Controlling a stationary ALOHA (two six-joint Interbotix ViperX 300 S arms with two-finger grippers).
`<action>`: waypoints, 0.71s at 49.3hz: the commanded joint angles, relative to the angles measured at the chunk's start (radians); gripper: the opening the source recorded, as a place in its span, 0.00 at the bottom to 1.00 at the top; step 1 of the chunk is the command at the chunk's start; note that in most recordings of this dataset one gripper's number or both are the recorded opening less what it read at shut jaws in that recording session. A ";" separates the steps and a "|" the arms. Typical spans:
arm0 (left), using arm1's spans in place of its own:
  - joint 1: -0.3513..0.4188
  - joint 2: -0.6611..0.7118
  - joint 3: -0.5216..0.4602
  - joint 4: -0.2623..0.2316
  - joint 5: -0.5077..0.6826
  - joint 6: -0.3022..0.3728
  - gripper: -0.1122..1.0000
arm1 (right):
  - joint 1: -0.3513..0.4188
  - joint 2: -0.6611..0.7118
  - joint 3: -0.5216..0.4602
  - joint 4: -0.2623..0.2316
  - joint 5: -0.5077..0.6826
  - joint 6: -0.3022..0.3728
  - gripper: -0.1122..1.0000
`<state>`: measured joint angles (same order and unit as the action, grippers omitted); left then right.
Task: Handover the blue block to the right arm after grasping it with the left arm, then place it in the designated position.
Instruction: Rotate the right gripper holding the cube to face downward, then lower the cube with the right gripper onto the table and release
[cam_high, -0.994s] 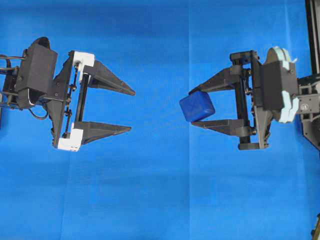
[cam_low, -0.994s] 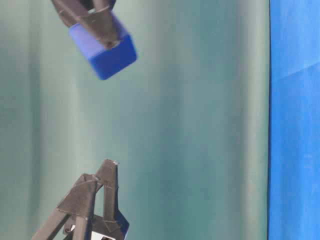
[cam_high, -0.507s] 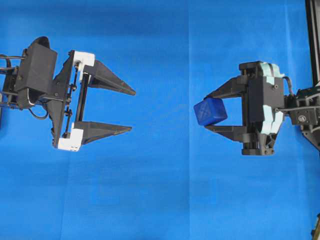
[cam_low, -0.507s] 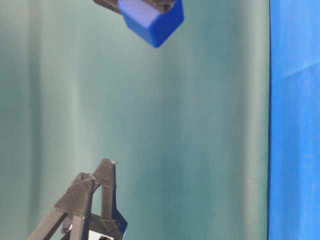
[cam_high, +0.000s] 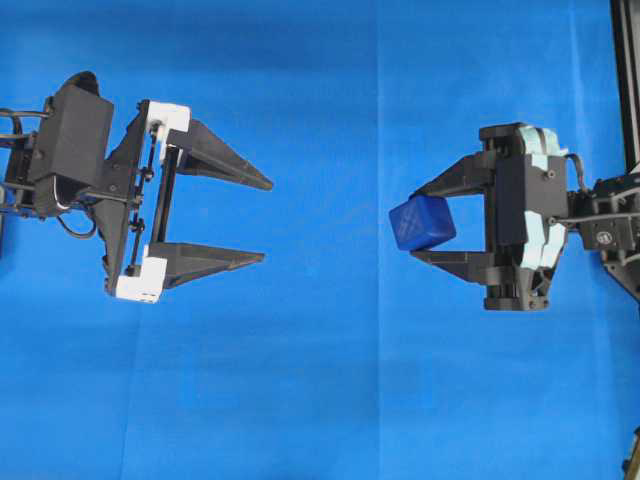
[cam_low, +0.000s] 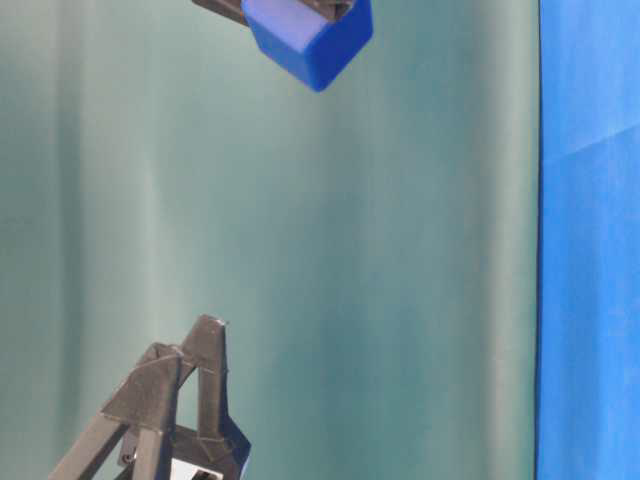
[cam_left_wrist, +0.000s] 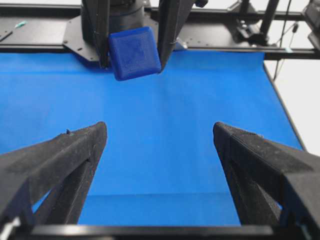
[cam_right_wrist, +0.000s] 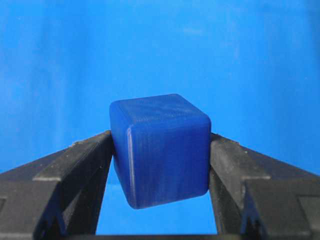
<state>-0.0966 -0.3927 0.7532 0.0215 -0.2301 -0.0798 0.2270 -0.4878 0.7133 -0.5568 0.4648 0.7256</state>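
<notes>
The blue block (cam_high: 422, 222) is a small dark-blue cube, pinched at the fingertips of my right gripper (cam_high: 418, 222), which is shut on it above the blue cloth. In the right wrist view the block (cam_right_wrist: 160, 150) sits tilted between both fingers, clear of the cloth. My left gripper (cam_high: 266, 221), with white corner brackets, stands wide open and holds nothing, well to the left of the block and facing it. From the left wrist, the block (cam_left_wrist: 135, 52) hangs ahead beyond the spread fingers of that gripper (cam_left_wrist: 160, 130). The table-level view shows the block (cam_low: 308, 40) at the top edge.
Bright blue cloth (cam_high: 320, 400) covers the table. A black frame post (cam_high: 625, 80) stands at the right edge, beside the right arm. A black rail (cam_left_wrist: 40, 42) runs along the far side of the cloth. A green backdrop (cam_low: 400, 250) fills the table-level view.
The right gripper has drawn back to the right with the block and tipped downward, widening the gap between the grippers. The left gripper has barely moved.
</notes>
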 joint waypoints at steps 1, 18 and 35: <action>-0.002 -0.009 -0.026 -0.002 -0.009 0.002 0.92 | 0.003 -0.012 -0.011 -0.003 -0.002 0.000 0.54; -0.002 -0.008 -0.025 -0.002 -0.009 0.002 0.92 | 0.003 0.000 -0.011 -0.002 -0.005 0.000 0.54; -0.002 -0.008 -0.025 -0.002 -0.009 0.002 0.92 | 0.002 0.129 -0.005 -0.003 -0.124 0.003 0.54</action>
<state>-0.0966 -0.3912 0.7532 0.0215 -0.2286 -0.0798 0.2286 -0.3743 0.7194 -0.5568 0.3758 0.7271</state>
